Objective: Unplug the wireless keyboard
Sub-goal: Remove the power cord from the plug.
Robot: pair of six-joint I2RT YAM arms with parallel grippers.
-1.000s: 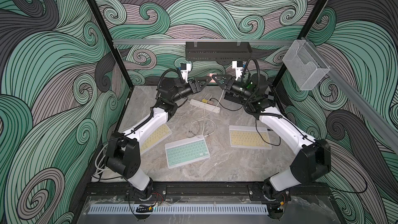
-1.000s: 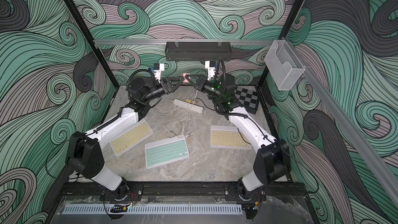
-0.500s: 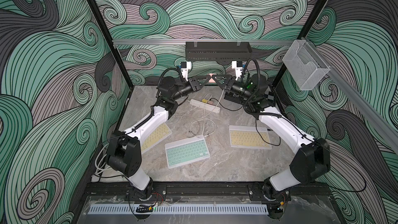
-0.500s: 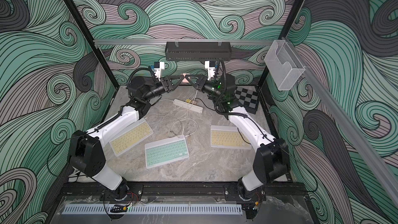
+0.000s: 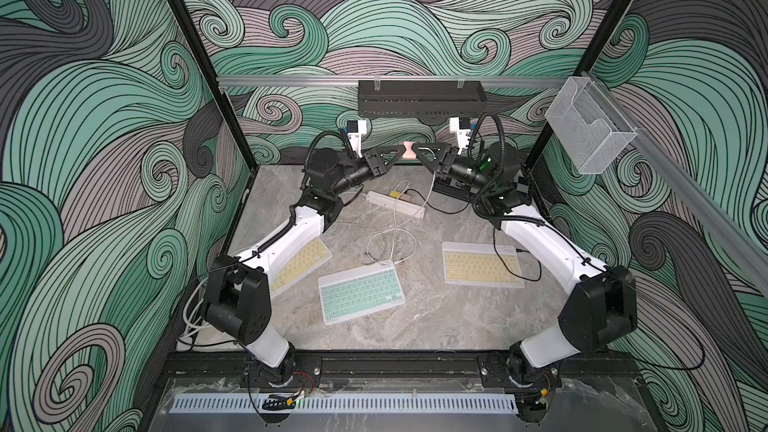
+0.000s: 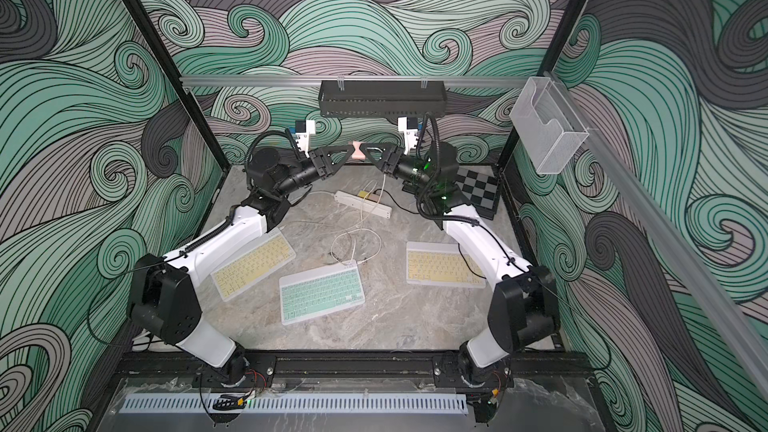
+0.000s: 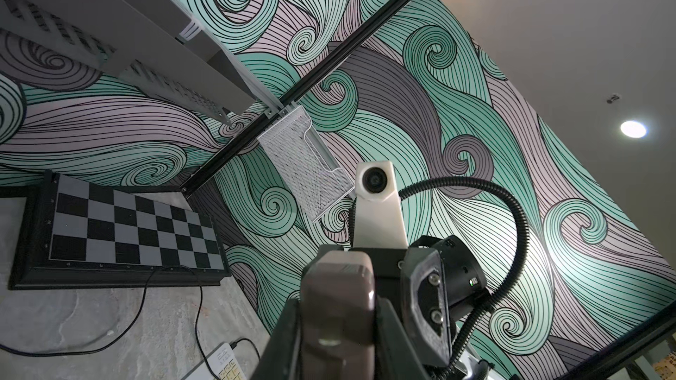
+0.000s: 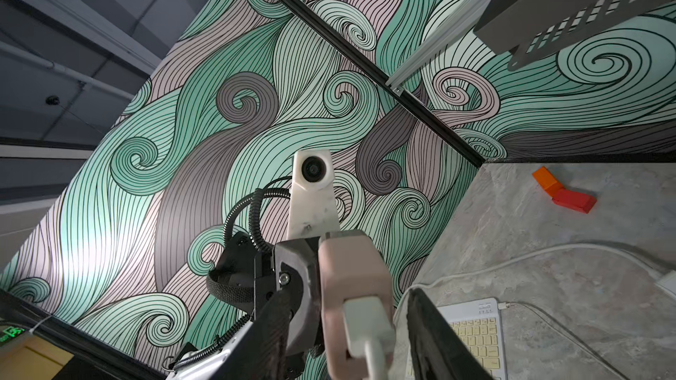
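Observation:
A pink charger adapter (image 5: 409, 150) hangs in the air at the back, between both raised arms. My left gripper (image 5: 401, 152) is shut on it, and in the left wrist view the adapter (image 7: 338, 297) fills the jaws. My right gripper (image 8: 351, 338) stands open around the adapter (image 8: 351, 279) and its white plug (image 8: 369, 327), with a gap at one finger (image 8: 435, 338). A white cable (image 5: 392, 238) drops from the plug to a loop on the table. Its end lies by the back edge of the green keyboard (image 5: 360, 292).
Yellow keyboards lie at the left (image 5: 297, 263) and right (image 5: 481, 263). A white power strip (image 5: 395, 203) lies at the back and a chessboard (image 6: 478, 191) at the back right. A black shelf (image 5: 419, 97) hangs just above the grippers. Orange and red blocks (image 8: 563, 195) sit near a wall.
My left gripper has shut on the pink adapter. After that my right gripper's jaws opened off it. Both arms stay raised at the back.

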